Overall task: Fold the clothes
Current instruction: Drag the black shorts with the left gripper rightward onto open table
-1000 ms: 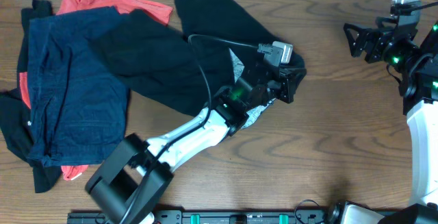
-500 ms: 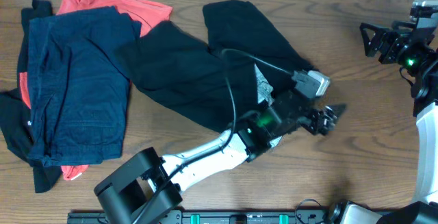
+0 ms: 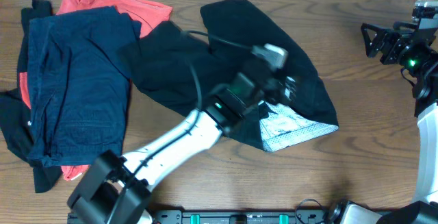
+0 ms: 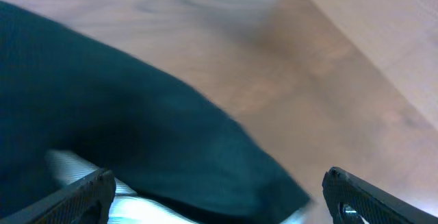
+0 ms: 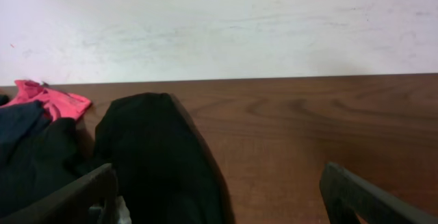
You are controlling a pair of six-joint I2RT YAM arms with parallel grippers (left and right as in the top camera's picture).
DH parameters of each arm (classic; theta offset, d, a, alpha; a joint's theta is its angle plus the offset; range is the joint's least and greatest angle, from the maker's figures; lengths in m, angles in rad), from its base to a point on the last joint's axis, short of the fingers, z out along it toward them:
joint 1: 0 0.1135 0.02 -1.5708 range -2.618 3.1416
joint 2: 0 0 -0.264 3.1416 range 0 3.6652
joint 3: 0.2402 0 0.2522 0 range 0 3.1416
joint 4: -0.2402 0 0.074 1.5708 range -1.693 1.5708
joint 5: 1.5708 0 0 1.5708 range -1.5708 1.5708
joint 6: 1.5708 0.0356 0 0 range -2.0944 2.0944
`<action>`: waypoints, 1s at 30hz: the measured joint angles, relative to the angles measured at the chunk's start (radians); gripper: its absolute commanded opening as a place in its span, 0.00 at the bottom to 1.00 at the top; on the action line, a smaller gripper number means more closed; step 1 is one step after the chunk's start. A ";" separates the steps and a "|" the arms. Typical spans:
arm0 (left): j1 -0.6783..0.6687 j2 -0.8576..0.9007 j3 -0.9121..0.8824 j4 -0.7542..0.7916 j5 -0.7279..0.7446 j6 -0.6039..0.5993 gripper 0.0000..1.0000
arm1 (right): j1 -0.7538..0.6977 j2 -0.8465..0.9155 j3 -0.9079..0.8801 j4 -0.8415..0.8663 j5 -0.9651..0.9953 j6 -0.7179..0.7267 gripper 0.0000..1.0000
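Observation:
The black garment (image 3: 226, 53) of the clothes lies spread across the table's middle, with a corner of pale mesh lining (image 3: 289, 128) turned up at its lower right. My left gripper (image 3: 286, 89) hovers over that garment's right part, open and holding nothing. In the left wrist view its fingers (image 4: 81, 198) stand wide apart above the black cloth (image 4: 137, 135) and a strip of pale lining (image 4: 79, 168). My right gripper (image 3: 370, 40) is open at the table's far right, apart from the cloth. Its wrist view shows the black garment (image 5: 154, 155) ahead between the open fingertips (image 5: 369, 196).
A pile of other clothes lies at the left: a navy piece (image 3: 75, 87) on top, a coral-red one (image 3: 102, 6) behind it and a black one (image 3: 14, 131) at the edge. Bare wooden table (image 3: 369, 114) lies right of the black garment. A pale wall (image 5: 219, 25) rises behind the table.
My left gripper opened and let go of the black garment's edge, then drew back to the left. The garment now lies flat with its lining corner showing. The right arm shifted slightly right.

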 measured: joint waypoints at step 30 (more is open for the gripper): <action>0.103 0.331 0.006 0.036 -0.136 0.488 0.46 | 0.000 0.000 0.000 -0.115 -0.002 0.003 0.91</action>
